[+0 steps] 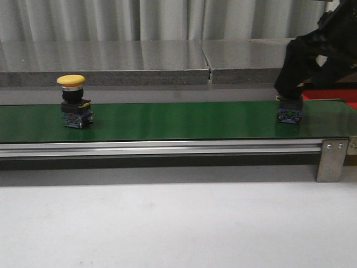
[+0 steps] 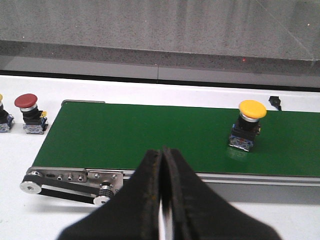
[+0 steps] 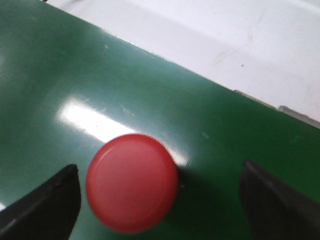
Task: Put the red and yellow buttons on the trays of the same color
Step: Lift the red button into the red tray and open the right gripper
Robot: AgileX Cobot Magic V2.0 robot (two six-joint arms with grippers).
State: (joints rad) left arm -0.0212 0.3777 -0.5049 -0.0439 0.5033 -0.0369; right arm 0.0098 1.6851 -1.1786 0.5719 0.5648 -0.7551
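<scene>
A yellow button (image 1: 72,100) stands upright on the green belt (image 1: 184,120) at the left; the left wrist view shows the yellow button (image 2: 248,122) well off to one side of my left gripper (image 2: 162,151), which is shut and empty. At the belt's right end my right gripper (image 1: 289,99) is lowered over a red button (image 3: 132,182). In the right wrist view its fingers (image 3: 50,200) stand open on either side of the red cap without touching it. The front view shows only that button's dark base (image 1: 289,113). A red tray (image 1: 334,94) lies behind the right arm, mostly hidden.
A second red button (image 2: 29,112) stands on the white table off the belt's end, beside another button (image 2: 2,119) cut by the frame edge. A grey raised ledge (image 1: 139,61) runs behind the belt. The belt's metal rail and bracket (image 1: 333,159) face the front.
</scene>
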